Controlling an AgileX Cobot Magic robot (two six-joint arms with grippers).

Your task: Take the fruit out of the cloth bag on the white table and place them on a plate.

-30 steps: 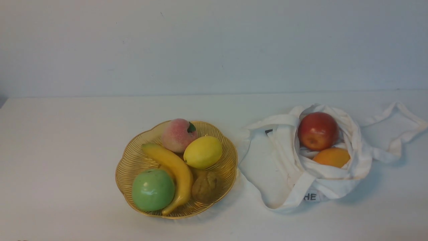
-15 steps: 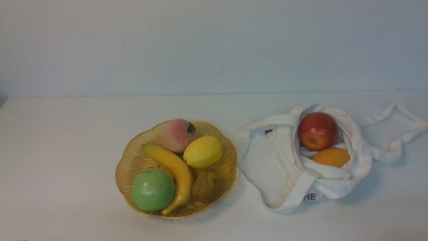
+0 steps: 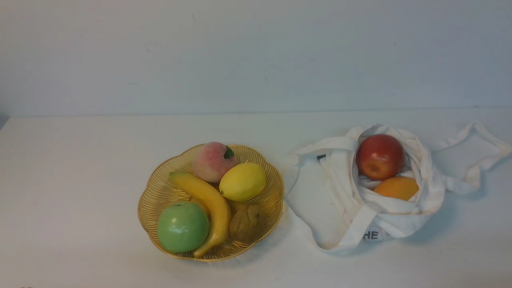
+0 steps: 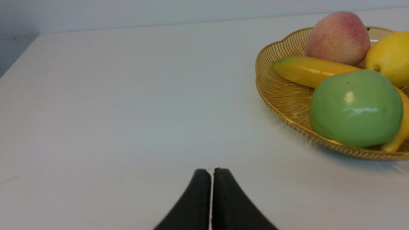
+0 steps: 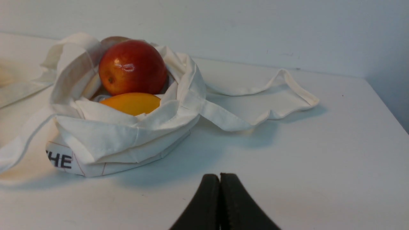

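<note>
The white cloth bag point(image 3: 360, 208) lies open on the white table point(image 3: 80, 168) at the right. A red apple point(image 3: 380, 156) and an orange fruit point(image 3: 397, 187) sit in its mouth; both also show in the right wrist view, the apple point(image 5: 132, 67) and the orange fruit point(image 5: 131, 103) inside the bag point(image 5: 127, 137). The yellow lemon point(image 3: 242, 181) rests on the golden wire plate point(image 3: 154, 192). My left gripper point(image 4: 212, 171) is shut and empty, near the plate point(image 4: 281, 99). My right gripper point(image 5: 219, 175) is shut and empty, short of the bag. Neither gripper shows in the front view.
The plate also holds a green apple point(image 3: 183, 226), a banana point(image 3: 208, 204), a pink peach point(image 3: 212, 161) and a brown lumpy fruit point(image 3: 246, 224). A strap handle point(image 3: 472, 156) spreads right of the bag; another loops at its left point(image 3: 340, 240). A wall stands behind the table.
</note>
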